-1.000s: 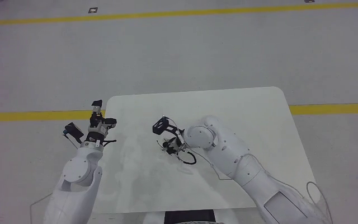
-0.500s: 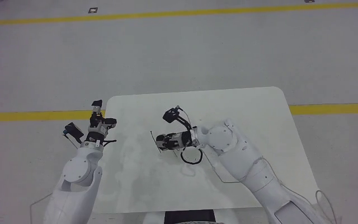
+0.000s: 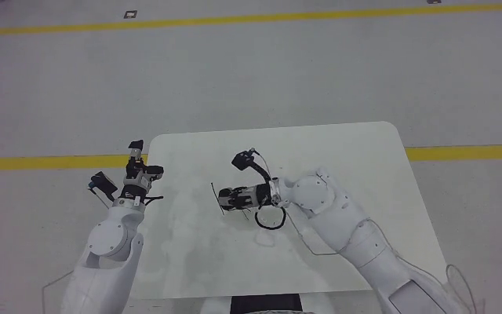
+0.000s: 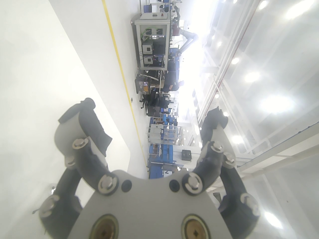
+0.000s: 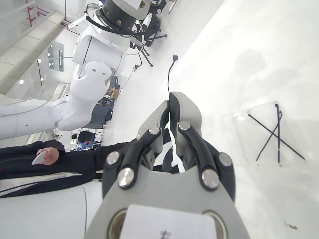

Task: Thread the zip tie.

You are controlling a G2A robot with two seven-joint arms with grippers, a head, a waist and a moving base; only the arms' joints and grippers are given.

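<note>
Right gripper (image 5: 170, 103) clamps the thin black plastic zip tie (image 5: 169, 75); wide-open left gripper (image 4: 150, 108) should take its head squarely.

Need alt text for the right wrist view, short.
The right hand is shut on a black zip tie, whose strap and head end stick out past the grip. Nearby on the white table, three loose black zip ties lie crossed on a clear plastic sheet.
</note>
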